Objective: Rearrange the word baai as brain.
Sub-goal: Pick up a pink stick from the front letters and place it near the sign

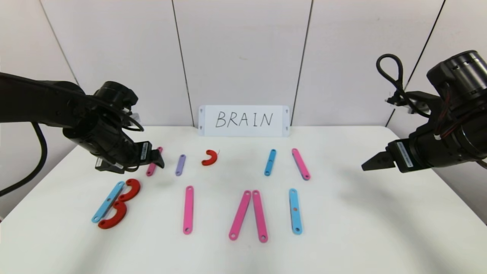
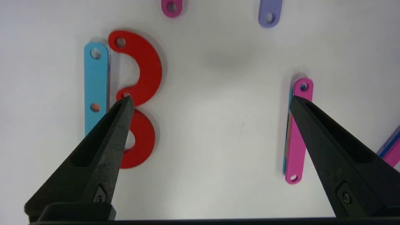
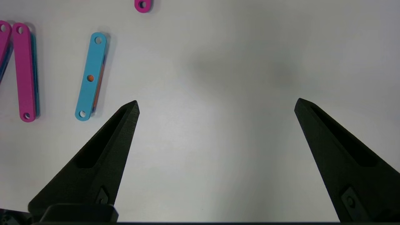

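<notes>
Your left arm reaches in from the left, wrist angled down, left gripper point(image 1: 158, 158) hanging low with jaws spread wide and nothing between them. Your right arm sits raised at the right edge, right gripper point(image 1: 371, 164) pointing inward, jaws wide apart, empty.

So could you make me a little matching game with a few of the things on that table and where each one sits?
Things:
1. white card
2. small red curve
3. purple strip
4. letter B

Places:
a. near row, far left of the table
b. standing at the back against the wall
c. lying alone in front of the card, near its left end
d. far row, between a pink strip and the red curve

Pairs: 1-b, 2-c, 3-d, 4-a
</notes>
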Robot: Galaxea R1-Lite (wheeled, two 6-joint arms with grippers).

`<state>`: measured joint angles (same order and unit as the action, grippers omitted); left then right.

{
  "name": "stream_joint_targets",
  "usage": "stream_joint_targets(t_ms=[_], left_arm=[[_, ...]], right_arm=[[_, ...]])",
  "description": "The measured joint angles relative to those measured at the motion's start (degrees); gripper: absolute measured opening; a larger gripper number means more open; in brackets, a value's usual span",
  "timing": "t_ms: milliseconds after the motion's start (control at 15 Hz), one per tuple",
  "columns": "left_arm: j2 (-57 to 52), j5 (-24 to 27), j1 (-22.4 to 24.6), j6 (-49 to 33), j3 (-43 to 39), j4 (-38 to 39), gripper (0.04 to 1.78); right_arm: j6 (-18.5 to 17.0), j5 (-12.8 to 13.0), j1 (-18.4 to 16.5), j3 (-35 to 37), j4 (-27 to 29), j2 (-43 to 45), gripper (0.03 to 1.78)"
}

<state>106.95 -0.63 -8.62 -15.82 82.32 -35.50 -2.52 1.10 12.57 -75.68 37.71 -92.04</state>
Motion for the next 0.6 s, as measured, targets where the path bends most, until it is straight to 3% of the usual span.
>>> stream_joint_targets(t_ms=[600], left_arm=[[-4.0, 0.0, -10.6, -7.6, -7.0, -0.1, 1.74]], right_arm=[[0.0, 0.0, 0.3, 0.2, 0.0, 0.7, 1.74]])
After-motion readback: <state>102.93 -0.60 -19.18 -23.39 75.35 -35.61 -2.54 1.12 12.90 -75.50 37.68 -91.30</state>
